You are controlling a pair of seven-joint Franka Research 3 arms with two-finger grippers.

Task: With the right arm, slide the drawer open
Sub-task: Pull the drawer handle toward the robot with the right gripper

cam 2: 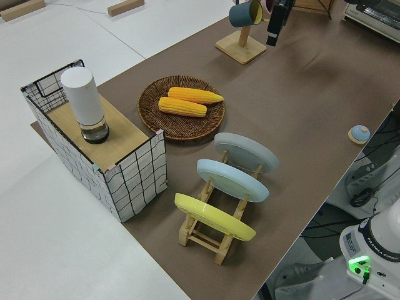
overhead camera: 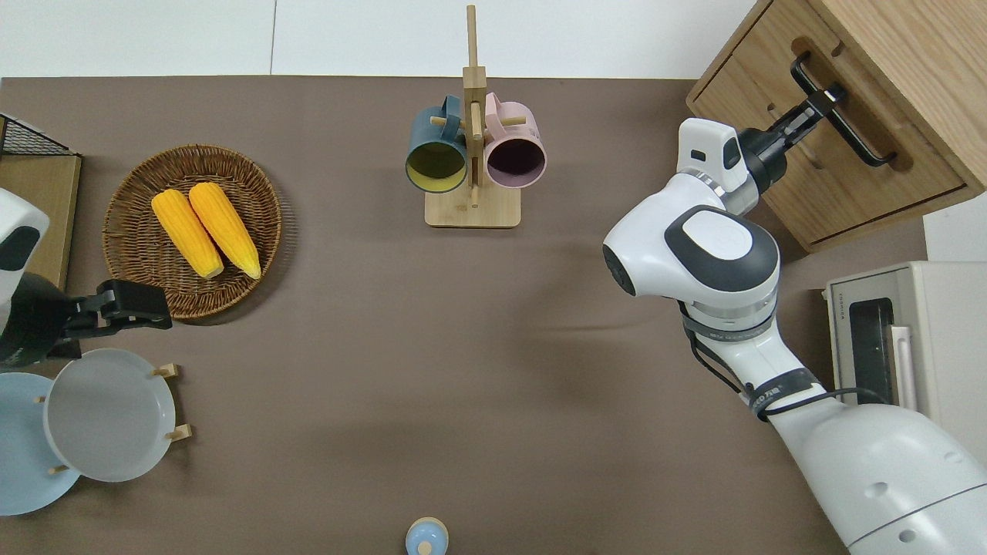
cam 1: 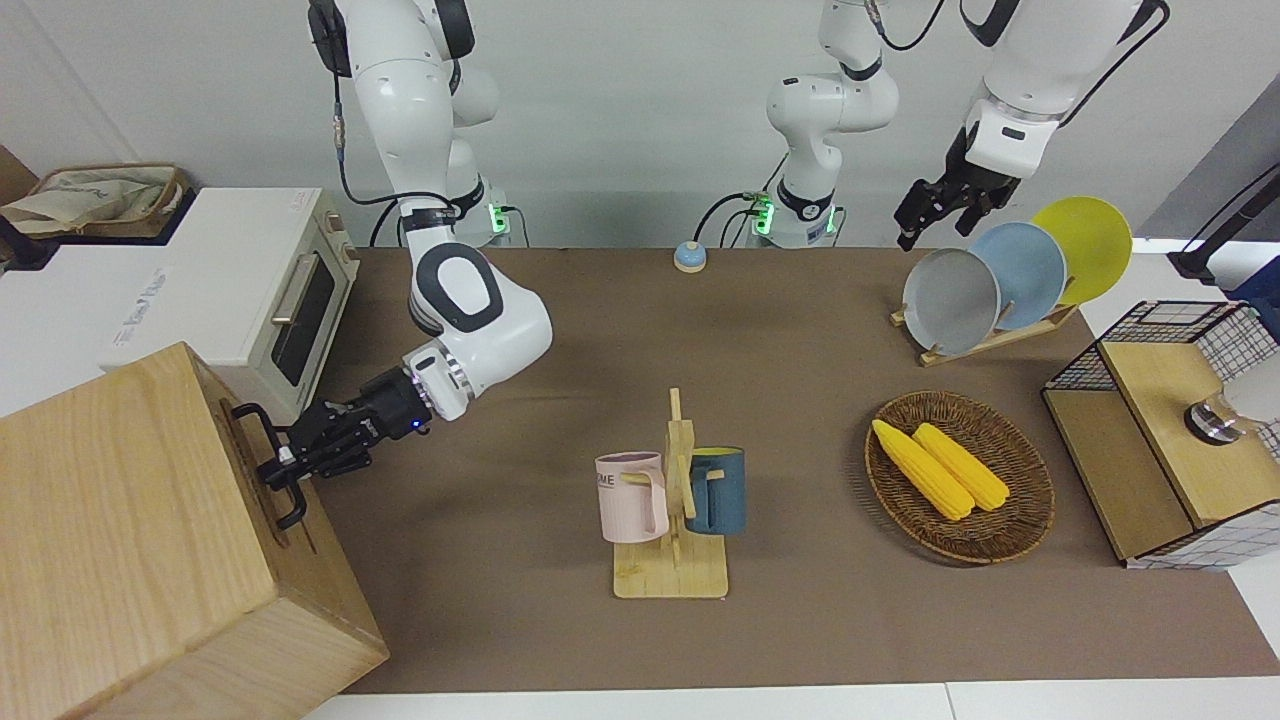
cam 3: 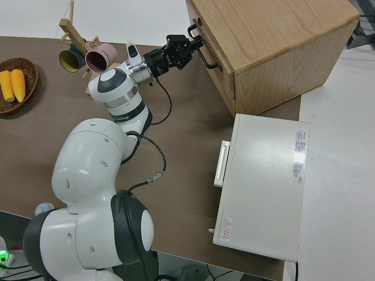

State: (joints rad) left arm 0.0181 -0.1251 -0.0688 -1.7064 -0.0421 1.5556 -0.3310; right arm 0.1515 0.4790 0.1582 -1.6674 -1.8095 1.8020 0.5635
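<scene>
The drawer (overhead camera: 840,154) is the wide top panel of the pale-wood cabinet (cam 1: 120,520) at the right arm's end of the table. Across its front runs a black bar handle (overhead camera: 867,142). My right gripper (overhead camera: 829,99) reaches sideways from the bent right arm (overhead camera: 717,247) and is shut on that handle near its middle. It shows too in the front view, right gripper (cam 1: 285,465), and in the right side view, right gripper (cam 3: 196,45). The drawer front looks close to flush with the cabinet. The left arm is parked, its gripper (cam 1: 932,222) open.
A white toaster oven (cam 1: 290,300) stands beside the cabinet, nearer to the robots. A mug rack (cam 1: 675,500) holds two mugs mid-table. Toward the left arm's end are a wicker basket (cam 1: 1030,500) of corn, a plate rack (cam 1: 1000,280) and a wire-grid box (cam 1: 1170,430).
</scene>
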